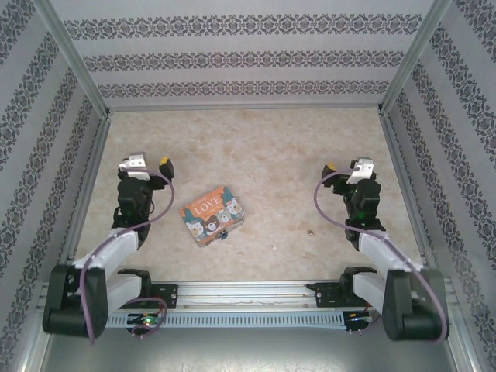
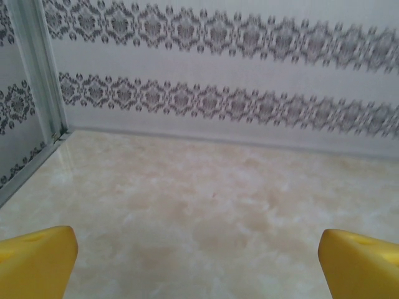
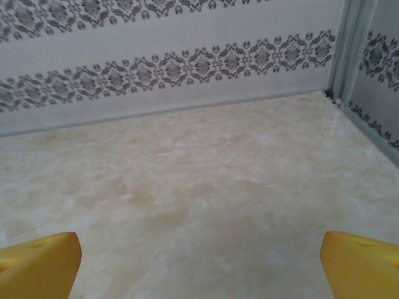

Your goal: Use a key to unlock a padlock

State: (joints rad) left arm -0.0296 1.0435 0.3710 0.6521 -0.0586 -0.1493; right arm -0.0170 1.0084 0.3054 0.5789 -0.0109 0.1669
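Two arms are bolted at the near edge, and just past them, in between, the orange LOVE box [image 1: 213,213] is laid flat on the table [image 1: 271,147]. The padlock [image 1: 222,232] seems to be hung at the box's near edge, though it's too tiny to be made out properly. Further out, the left gripper [image 1: 149,163] and right gripper [image 1: 346,167] are held wide open over bare tabletop, well apart from the box.

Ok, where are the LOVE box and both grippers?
LOVE box [image 1: 211,212]: top view, middle of lid.
left gripper [image 2: 198,265]: left wrist view, between open fingertips.
right gripper [image 3: 199,265]: right wrist view, between open fingertips.
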